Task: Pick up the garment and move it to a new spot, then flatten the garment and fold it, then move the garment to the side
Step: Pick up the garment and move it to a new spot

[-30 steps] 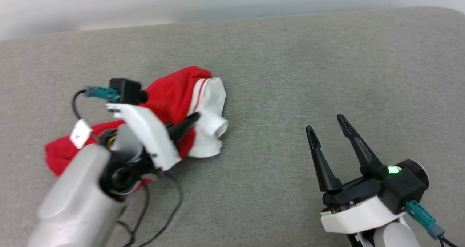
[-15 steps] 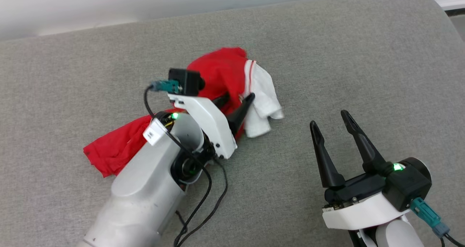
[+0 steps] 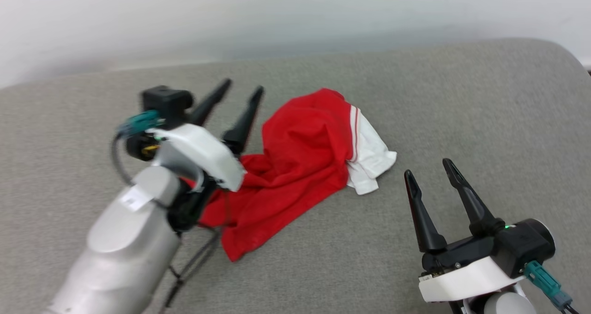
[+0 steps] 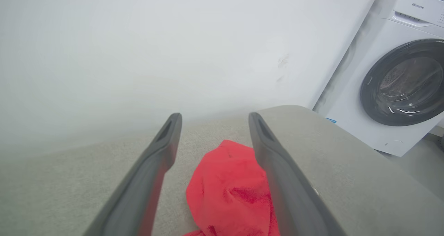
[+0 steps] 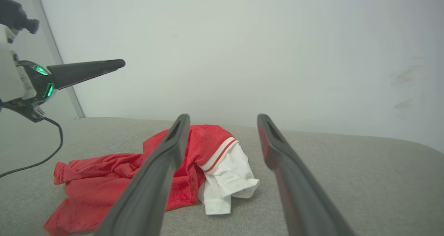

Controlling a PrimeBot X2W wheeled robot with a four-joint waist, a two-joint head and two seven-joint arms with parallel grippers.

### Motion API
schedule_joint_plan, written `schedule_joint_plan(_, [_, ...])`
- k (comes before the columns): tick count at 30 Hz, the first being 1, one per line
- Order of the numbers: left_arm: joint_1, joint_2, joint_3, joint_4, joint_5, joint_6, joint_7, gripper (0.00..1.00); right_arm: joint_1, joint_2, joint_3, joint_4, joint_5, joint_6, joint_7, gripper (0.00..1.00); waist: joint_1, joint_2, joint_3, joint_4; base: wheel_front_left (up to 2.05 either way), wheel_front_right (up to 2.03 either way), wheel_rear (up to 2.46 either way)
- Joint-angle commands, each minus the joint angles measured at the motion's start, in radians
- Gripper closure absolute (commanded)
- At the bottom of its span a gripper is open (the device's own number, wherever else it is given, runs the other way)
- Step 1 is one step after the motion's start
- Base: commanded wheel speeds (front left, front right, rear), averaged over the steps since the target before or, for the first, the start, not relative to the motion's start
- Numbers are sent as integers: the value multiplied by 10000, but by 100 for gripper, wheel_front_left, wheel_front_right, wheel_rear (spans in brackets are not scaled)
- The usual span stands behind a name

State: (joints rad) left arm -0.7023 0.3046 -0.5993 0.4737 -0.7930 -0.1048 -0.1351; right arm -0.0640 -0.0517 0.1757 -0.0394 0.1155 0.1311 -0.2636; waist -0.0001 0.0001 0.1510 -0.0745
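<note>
The garment (image 3: 295, 166) is a red shirt with a white sleeve (image 3: 369, 154) and striped trim, lying crumpled on the grey cushion (image 3: 461, 111). My left gripper (image 3: 242, 85) hangs open above the cushion, just left of the shirt's raised hump, touching nothing. In the left wrist view the red cloth (image 4: 227, 187) lies below and between the spread fingers (image 4: 152, 166). My right gripper (image 3: 429, 166) stands open at the lower right, a short way right of the white sleeve. The right wrist view shows the garment (image 5: 194, 166) ahead and the left gripper's finger (image 5: 86, 71) at upper left.
A pale wall (image 3: 295, 18) runs behind the cushion's far edge. A white washing machine (image 4: 402, 79) stands past the cushion's rounded right end. Black cables (image 3: 194, 258) hang from my left arm near the shirt's near corner. Bare grey cushion lies on both sides of the shirt.
My left gripper opened, let go of the garment and rose up and back off it. The shirt now lies slumped on the cushion. The head camera has shifted. The right gripper stays open.
</note>
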Motion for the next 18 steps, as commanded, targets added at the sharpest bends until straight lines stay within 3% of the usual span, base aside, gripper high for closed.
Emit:
schedule_joint_plan(1, [223, 314, 147, -281, 218, 14, -492, 0, 176, 26, -88, 35, -68, -7, -17, 0, 1, -1, -428, 403, 0, 0, 0])
schedule_joint_plan(9, [1928, 1681, 1258, -2105, 963, 735, -1271, 0, 504, 24, -283, 94, -310, -7, -17, 0, 1, -1, -980, 825, 0, 0, 0])
schedule_joint_plan(12, [3013, 1979, 1601, -2799, 1218, 805, -1310, 0, 556, 24, -350, 56, -371, -7, -17, 0, 1, -1, -1090, 914, 0, 0, 0])
schedule_joint_plan(18, [5146, 1572, 2307, -4108, 2358, 1059, -1302, 0, 719, 26, -470, -45, -452, -7, -17, 0, 1, -1, -1220, 1025, 0, 0, 0])
